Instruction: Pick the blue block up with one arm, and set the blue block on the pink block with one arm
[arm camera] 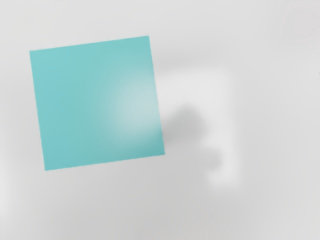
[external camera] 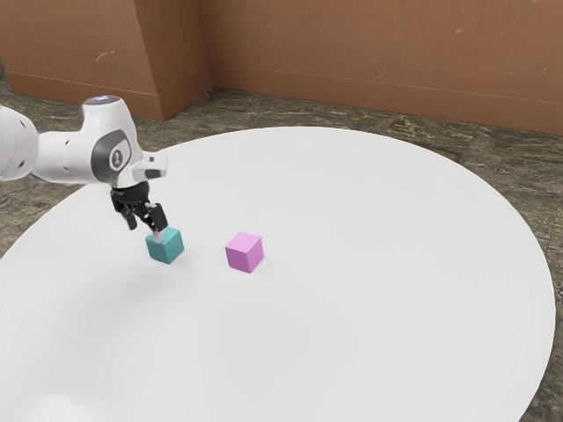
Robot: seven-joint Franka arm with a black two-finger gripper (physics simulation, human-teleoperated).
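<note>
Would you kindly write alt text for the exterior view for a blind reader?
A white robot arm holds its open black gripper just above a blue block on a round white table. A pink block sits apart, toward the exterior view's right.

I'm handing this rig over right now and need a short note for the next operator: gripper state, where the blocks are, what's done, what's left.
Gripper: open, just above the blue block, holding nothing.
Blue block: resting on the white table, under only one fingertip of the hand.
Pink block: on the table, to the exterior view's right of the blue block and apart from it.
Done: hand brought near the blue block.
Left: grasp it, lift it, set it on the pink block.
</note>
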